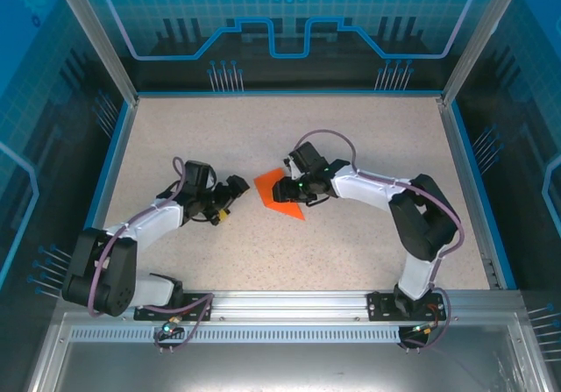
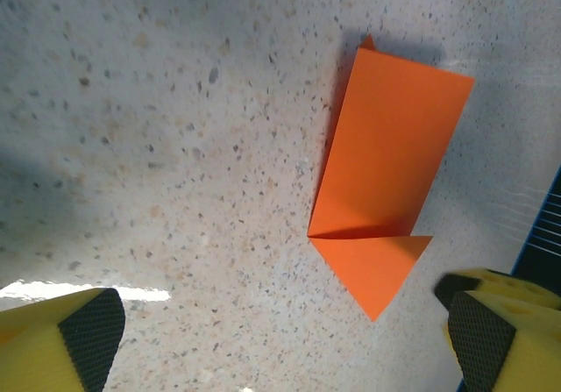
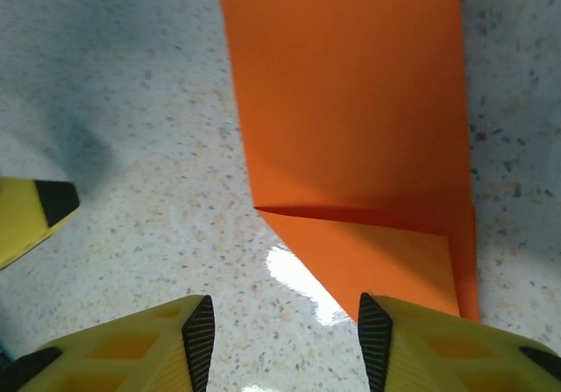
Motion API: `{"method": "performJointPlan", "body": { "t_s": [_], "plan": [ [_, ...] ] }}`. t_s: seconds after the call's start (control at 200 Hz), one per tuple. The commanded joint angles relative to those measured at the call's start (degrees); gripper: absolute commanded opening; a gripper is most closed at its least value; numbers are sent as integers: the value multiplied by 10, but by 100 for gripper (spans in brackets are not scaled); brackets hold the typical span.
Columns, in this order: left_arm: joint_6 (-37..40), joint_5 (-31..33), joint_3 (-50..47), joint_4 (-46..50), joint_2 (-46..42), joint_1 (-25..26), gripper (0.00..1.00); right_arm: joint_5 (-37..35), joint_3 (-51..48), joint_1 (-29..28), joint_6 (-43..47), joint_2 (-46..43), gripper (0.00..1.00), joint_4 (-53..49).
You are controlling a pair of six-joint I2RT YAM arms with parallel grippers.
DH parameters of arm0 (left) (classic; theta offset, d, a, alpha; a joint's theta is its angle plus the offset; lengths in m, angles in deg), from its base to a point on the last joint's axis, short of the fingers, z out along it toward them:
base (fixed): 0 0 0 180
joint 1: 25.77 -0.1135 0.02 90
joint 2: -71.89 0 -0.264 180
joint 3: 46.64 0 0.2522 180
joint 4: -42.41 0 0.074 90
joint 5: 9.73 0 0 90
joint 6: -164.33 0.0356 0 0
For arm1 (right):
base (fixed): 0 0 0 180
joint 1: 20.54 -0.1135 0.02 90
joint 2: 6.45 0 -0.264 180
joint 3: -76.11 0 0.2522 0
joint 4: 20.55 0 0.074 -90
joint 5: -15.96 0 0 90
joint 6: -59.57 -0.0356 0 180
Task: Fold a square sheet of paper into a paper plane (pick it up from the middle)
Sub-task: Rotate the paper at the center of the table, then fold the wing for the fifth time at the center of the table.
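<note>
Right gripper [image 3: 285, 326] jaws, half open and empty, sit at the near corner of the square sheet of paper [image 3: 351, 103], which lies flat on the table [image 3: 131, 190], long axis pointing away; left gripper [image 2: 280, 348], wide open, hangs beside the paper, farther off.

Left tool [image 2: 280, 322] spread wide, right tool [image 3: 282, 326] parted

Arms [image 1: 151, 219]: white shells, black joints
Cables [image 1: 329, 135]: thin purple loops along both arms
Fingers [image 3: 114, 352]: yellow plastic, black textured pads [image 3: 200, 339]
Bases [image 1: 399, 302]: black plates bolted on silver rail [image 1: 289, 302]
</note>
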Motion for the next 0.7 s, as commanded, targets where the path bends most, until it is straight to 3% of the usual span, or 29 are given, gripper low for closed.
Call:
{"method": "performJointPlan", "body": {
  "t_s": [0.0, 0.32, 0.695],
  "plan": [
    [-39, -36, -10, -57, 2, 12, 99, 9, 4, 11, -29, 20, 50, 15],
    [-55, -65, 29, -92, 77, 53, 98, 41, 7, 44, -30, 73, 49, 35],
    [-82, -80, 53, -134, 143, 79, 83, 68, -31, 70, -48, 71, 48, 65]
  ]
}}
